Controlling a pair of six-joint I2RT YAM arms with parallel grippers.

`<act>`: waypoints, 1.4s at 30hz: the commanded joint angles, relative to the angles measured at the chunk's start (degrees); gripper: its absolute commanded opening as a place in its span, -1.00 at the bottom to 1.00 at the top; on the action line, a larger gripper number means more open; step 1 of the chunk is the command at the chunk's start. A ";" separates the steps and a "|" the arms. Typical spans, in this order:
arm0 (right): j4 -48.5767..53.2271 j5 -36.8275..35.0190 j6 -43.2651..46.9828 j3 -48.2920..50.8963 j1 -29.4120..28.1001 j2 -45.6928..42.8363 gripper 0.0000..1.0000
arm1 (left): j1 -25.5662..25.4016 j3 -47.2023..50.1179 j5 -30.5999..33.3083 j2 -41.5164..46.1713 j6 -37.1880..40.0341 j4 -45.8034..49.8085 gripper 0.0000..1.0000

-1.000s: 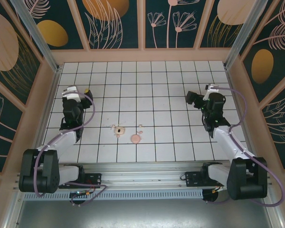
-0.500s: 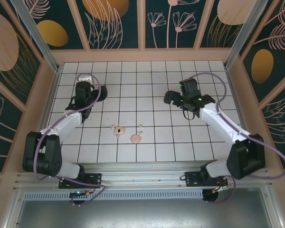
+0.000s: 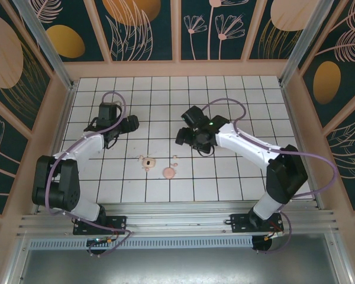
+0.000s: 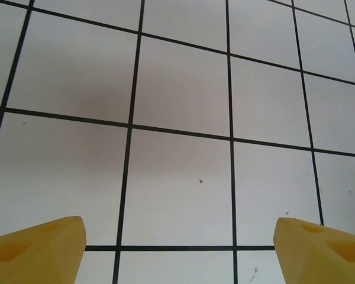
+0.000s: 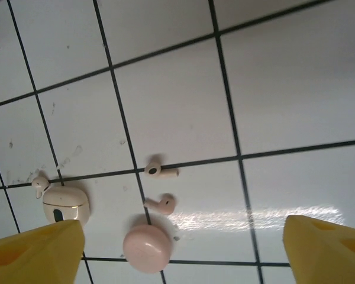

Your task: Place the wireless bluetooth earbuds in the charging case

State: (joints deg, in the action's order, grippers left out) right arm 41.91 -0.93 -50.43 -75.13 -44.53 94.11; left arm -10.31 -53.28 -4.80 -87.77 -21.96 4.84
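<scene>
Step in hand, judged: right arm lining up for 1st pickup
- right gripper [image 3: 182, 137] over tiles just beyond earbuds [image 5: 160, 170]; jaws wide, nothing between
- left gripper [image 3: 130, 123] wide too, bare tiles beneath
- 2 earbuds loose on tiles, near each other, right of charging case [image 5: 65, 204], which looks closed
- pink disc [image 5: 147, 248] just beside nearer earbud; avoid nudging it
- to do well: centre on 1 earbud, straddle body not stem, descend straight, close gently
</scene>
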 commanded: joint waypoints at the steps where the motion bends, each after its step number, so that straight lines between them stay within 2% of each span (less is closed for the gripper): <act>1: 3.92 1.38 -6.66 -3.92 -2.60 3.94 0.71 | -0.14 -1.83 -3.88 -2.09 -0.16 3.27 0.65; 8: 11.46 1.91 -9.48 -11.56 -6.65 11.70 0.64 | -0.20 -2.10 -5.31 -3.83 0.06 4.18 0.65; 22: 9.75 10.00 -12.70 -15.66 -8.23 18.11 0.46 | -0.11 -4.64 -6.59 -6.80 0.68 6.36 0.57; 30: 14.87 12.11 -11.00 -21.12 -8.59 24.82 0.46 | -0.15 -3.42 -6.36 -6.98 0.79 6.58 0.58; 42: 16.21 14.44 -11.63 -20.11 -10.09 27.73 0.40 | -0.11 -3.32 -6.19 -8.25 1.29 6.46 0.58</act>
State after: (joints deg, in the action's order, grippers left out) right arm 55.29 12.73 -61.87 -94.72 -54.24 120.51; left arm -10.31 -56.62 -10.50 -95.07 -21.87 10.26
